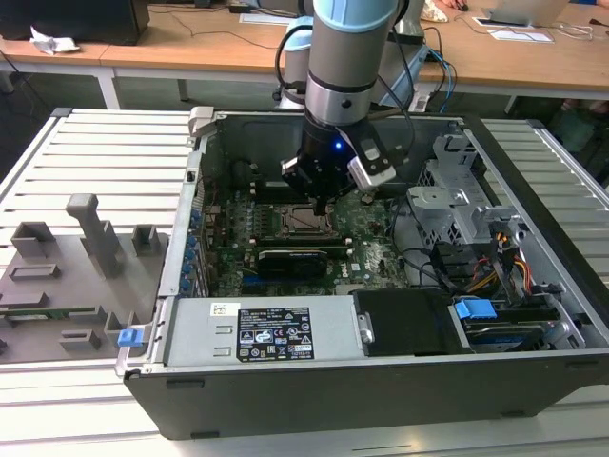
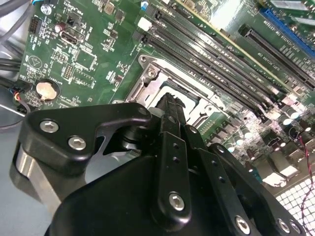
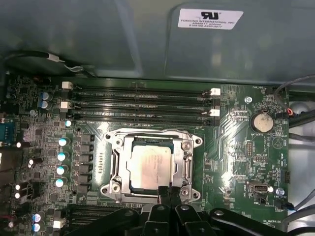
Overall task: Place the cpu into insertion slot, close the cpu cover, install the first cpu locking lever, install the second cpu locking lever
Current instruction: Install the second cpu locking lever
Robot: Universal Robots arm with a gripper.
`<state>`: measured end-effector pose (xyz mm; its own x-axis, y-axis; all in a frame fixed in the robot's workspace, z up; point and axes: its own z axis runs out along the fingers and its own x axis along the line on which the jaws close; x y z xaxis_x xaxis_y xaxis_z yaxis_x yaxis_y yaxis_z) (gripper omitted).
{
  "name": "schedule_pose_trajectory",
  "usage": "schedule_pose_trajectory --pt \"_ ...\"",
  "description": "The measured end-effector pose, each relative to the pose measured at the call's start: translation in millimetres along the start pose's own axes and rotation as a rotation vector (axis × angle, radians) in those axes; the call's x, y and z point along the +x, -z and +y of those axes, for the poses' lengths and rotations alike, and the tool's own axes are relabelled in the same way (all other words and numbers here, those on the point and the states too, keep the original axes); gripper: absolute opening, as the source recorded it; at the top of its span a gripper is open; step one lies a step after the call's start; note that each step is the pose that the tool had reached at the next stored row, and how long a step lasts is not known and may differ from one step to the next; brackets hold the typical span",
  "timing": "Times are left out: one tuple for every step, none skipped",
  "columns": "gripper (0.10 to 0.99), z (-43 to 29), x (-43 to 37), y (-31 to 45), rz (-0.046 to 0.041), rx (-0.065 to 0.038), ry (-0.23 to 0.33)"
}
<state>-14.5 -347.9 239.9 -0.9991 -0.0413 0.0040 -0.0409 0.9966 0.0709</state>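
The robot arm comes down steeply from the top of the exterior view, a grey cylinder with a pale blue band at its upper end, narrowing to a black wrist with a small blue light. At its tip, the black gripper points straight downward. In the second wrist view, the gripper has its two slim black fingers pressed together, with no gap between them. In the first wrist view, the fingertips are side by side, touching.
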Motion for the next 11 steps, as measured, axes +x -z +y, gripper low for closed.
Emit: schedule_pose_trajectory --pt "0.106 -0.2 0.0 -0.2 -0.0001 0.000 0.000" --pt "0.106 -0.8 0.0 -0.2 0.0000 0.000 0.000" --pt "0.106 -1.6 0.0 -0.4 0.0000 0.000 0.000" --pt "0.106 -2.1 0.1 -0.7 -0.0001 0.000 0.000" --pt "0.106 -2.6 0.1 -0.8 0.0000 -0.002 0.000" --pt "0.106 -3.1 0.1 -1.0 -0.0001 -0.004 0.000" --pt "0.106 -3.7 0.1 -1.2 -0.0003 -0.007 0.000" --pt "0.106 -4.6 0.2 -1.4 -0.0004 -0.009 0.000" --pt "0.106 -5.7 0.2 -2.0 -0.0004 -0.010 0.000" --pt "0.106 -6.8 0.3 -2.8 0.0000 -0.010 0.000" --pt "0.106 -8.0 0.3 -3.1 0.0002 -0.010 0.000"
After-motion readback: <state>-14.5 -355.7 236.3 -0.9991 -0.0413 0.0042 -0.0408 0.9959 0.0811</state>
